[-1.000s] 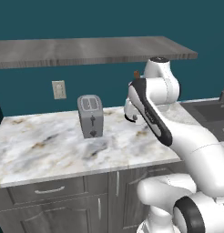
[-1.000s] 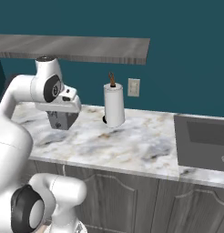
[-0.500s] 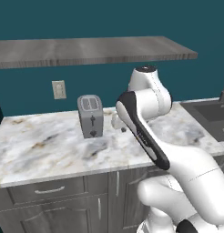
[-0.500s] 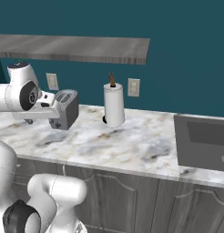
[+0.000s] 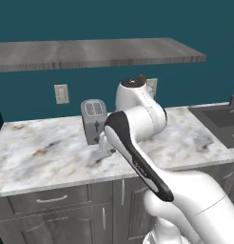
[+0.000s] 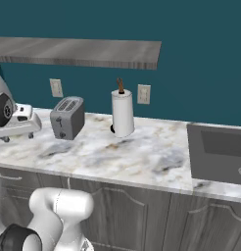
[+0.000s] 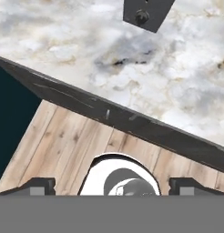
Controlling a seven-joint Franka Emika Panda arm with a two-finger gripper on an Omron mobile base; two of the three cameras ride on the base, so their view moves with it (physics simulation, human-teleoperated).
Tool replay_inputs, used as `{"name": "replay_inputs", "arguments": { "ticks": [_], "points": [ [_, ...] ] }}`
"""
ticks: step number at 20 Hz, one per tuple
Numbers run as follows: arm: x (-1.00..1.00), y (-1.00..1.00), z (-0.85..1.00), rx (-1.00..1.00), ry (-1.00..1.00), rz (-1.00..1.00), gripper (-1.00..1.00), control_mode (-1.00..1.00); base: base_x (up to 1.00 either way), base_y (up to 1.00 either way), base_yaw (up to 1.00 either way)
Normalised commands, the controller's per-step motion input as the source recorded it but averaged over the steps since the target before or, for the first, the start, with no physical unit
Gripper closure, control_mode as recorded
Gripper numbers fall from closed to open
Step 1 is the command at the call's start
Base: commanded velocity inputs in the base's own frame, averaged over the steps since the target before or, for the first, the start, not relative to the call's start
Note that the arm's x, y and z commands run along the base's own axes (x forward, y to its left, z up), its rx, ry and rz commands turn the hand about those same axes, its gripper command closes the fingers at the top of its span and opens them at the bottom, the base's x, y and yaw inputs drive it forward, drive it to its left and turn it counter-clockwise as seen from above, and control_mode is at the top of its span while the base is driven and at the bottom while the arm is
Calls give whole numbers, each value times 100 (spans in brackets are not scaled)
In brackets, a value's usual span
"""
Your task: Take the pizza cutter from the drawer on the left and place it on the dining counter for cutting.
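Starting out: wide dark grey drawer (image 5: 52, 200) with silver bar handle apparently shut below jaws (image 7: 112, 184), which stand spread wide, empty; cutter unretrieved, everything remaining.

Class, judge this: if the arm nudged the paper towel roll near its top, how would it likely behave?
The paper towel roll is tall and narrow, standing upright on the marble counter, so it would probably tip. Being paper, it is likely light. Once fallen, its round shape might let it roll.

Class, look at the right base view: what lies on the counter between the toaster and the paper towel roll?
Nothing stands there. Between the toaster and the paper towel roll runs only bare marble counter.
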Motion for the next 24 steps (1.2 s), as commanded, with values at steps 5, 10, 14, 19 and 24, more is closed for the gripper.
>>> {"name": "replay_inputs", "arguments": {
  "ticks": [5, 10, 14, 19, 24],
  "points": [
    [-5, 47, -11, -2, 0, 9, -100, -100, 0, 0, 0],
    [0, 18, -15, 0, 0, 13, -100, -100, 0, 0, 0],
    [-6, 3, -17, 0, 0, 20, -100, -100, 0, 0, 0],
    [-18, 35, -20, -6, 1, 25, -100, -100, 0, 0, 0],
    [-23, 51, -16, -3, 0, 19, -100, -100, 0, 0, 0]
  ]
}}
